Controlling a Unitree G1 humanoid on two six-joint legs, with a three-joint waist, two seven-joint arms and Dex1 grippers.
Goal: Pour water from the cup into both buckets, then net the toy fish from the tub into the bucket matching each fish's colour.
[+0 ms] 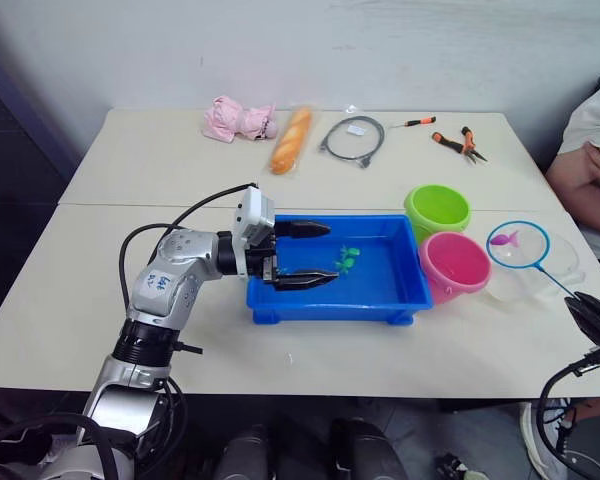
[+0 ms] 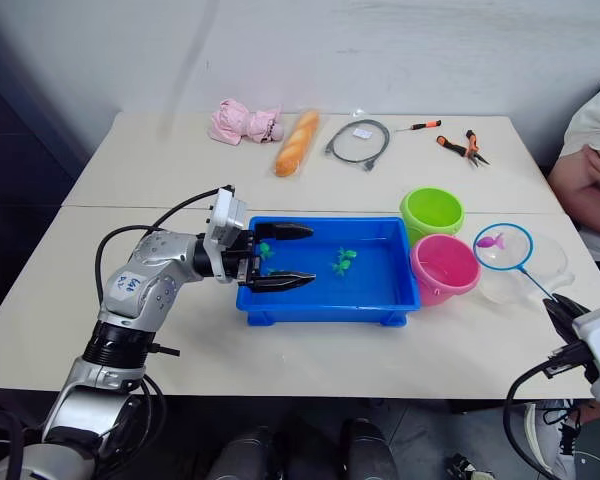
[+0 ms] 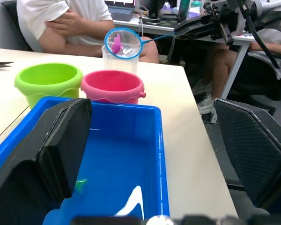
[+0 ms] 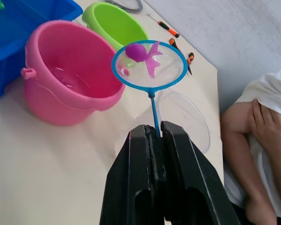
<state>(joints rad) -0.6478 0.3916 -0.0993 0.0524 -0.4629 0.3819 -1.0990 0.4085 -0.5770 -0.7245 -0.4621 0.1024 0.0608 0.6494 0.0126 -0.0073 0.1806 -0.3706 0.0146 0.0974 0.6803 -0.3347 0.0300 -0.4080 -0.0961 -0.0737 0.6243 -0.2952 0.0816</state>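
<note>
Net: the net (image 4: 149,64) hangs in the air above the cup (image 1: 536,272), just right of the pink bucket (image 1: 454,265), with a pink fish (image 4: 141,53) lying in its mesh.
Net handle: the thin blue handle runs from the hoop toward the near right, straight into the right end effector (image 4: 158,136), so the long axis points from that end effector toward the far left.
Right end effector: closed tight on the net handle, at the near right edge of the desk (image 1: 130,165).
Key relation: the pink bucket lies just left of the hoop and slightly nearer; the right arm is the one placed to carry the fish over it, likely by a short leftward shift and a tip of the hoop.
Green bucket: the green bucket (image 1: 437,210) stands just beyond the pink one, touching or nearly so.
Tub: the tub (image 1: 398,300) sits left of the buckets, with green fish (image 1: 346,260) left in it.
Left end effector: the left end effector (image 1: 312,255) hovers well above the tub's left end, fingers spread apart, gripping nothing.
</note>
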